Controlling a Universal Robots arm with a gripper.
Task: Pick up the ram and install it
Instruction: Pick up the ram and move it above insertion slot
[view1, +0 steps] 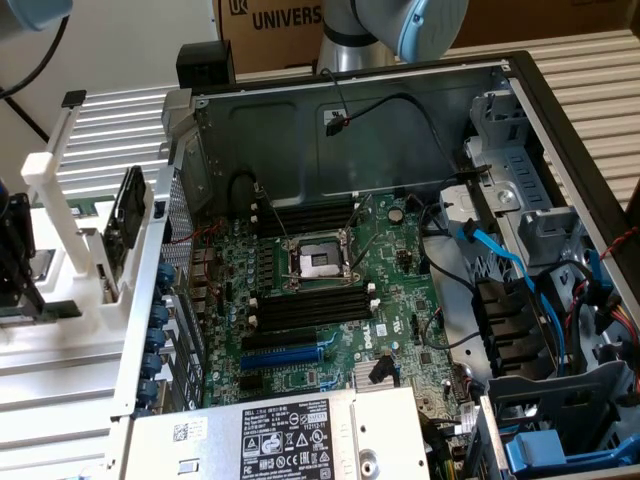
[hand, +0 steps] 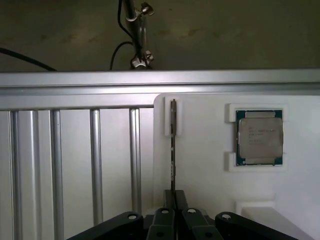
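pick-up is in hand: the ram (hand: 172, 150), seated edge-on in the white holder (hand: 200, 165), is clamped between the fingers of the gripper (hand: 173, 196), and a straight withdrawal is judged needed.

Silver arm (view1: 345, 45), blue caps (view1: 435, 20), black fingers (hand: 181, 202)

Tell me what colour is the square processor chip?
The processor chip is silver with a greenish border, best in the wrist view.

arm (view1: 400, 25): grey joint, blue cap | jaws: pinched together (black, barely parted) on the ram (hand: 172, 150)
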